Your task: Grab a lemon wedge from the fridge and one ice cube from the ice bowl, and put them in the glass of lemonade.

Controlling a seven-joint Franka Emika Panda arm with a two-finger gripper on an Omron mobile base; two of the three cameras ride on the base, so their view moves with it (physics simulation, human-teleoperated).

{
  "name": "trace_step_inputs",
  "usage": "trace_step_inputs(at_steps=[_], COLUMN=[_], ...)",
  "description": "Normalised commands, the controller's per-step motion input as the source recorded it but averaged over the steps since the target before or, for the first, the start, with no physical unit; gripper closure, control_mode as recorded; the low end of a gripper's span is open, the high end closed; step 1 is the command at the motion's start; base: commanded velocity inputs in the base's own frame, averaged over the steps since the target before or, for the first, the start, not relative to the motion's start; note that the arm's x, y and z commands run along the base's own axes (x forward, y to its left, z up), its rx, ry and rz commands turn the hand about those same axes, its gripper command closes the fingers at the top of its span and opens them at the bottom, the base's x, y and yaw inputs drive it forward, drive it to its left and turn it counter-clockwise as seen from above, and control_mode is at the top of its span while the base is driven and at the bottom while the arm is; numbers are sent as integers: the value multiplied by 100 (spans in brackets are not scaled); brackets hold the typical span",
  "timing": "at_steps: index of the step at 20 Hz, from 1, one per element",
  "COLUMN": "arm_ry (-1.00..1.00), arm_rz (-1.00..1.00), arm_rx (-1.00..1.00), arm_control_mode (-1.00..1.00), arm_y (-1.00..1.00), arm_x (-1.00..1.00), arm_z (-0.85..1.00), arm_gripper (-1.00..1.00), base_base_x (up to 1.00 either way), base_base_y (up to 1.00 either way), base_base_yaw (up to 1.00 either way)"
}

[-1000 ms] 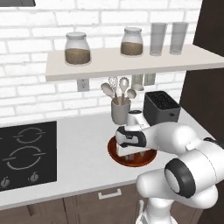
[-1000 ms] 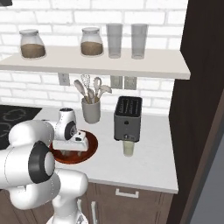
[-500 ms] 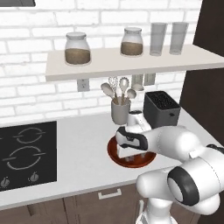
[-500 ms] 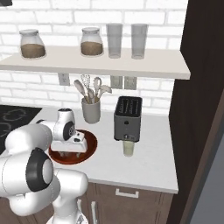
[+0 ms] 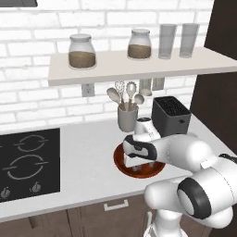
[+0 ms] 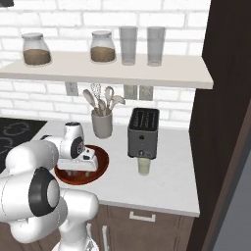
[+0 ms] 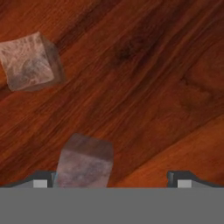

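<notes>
The gripper [image 5: 140, 165] is lowered into the ice bowl [image 5: 121, 163], which sits on the white counter [image 5: 83, 171] at the centre of the left base view. In the right base view the gripper [image 6: 77, 171] appears at the lower left of the frame, over the same ice bowl [image 6: 102, 164].

In the hand view the finger tips [image 7: 40, 181] rise at the bottom edge, one at the lower left and one at the lower right, set wide apart. Nothing is clamped between them. One ice cube [image 7: 84, 162] lies on the wooden bowl floor at the lower centre-left of that frame, just beside the left finger tip and well apart from the right one. Whether it touches the left tip cannot be told. A second ice cube [image 7: 29, 62] lies at the upper left of the same frame, apart from the first.

The glass of lemonade [image 6: 143, 165] stands on the counter at the centre of the right base view, directly in front of the black toaster [image 6: 143, 132] and to the right of the ice bowl. A grey utensil cup [image 6: 102, 123] stands behind the bowl. Above, a shelf [image 6: 108, 71] carries two jars and two tall glasses [image 6: 142, 45].
</notes>
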Motion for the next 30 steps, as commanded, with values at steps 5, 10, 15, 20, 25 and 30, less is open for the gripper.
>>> trace_step_inputs(at_steps=[5,10,15,20,25,30], arm_ry=[-2,-1,0,2,3,-1], arm_rz=[0,0,0,0,0,0], arm_rx=[0,0,0,0,0,0], arm_control_mode=[-100,-100,-100,-100,-100,-100], arm_y=[0,0,0,0,0,4], arm_x=[0,0,0,0,0,-5], arm_z=[-11,-2,0,0,0,23], arm_gripper=[-100,-100,100,100,100,100], base_base_x=[0,0,0,0,0,0], base_base_y=[0,0,0,0,0,0], base_base_yaw=[0,0,0,0,0,0])
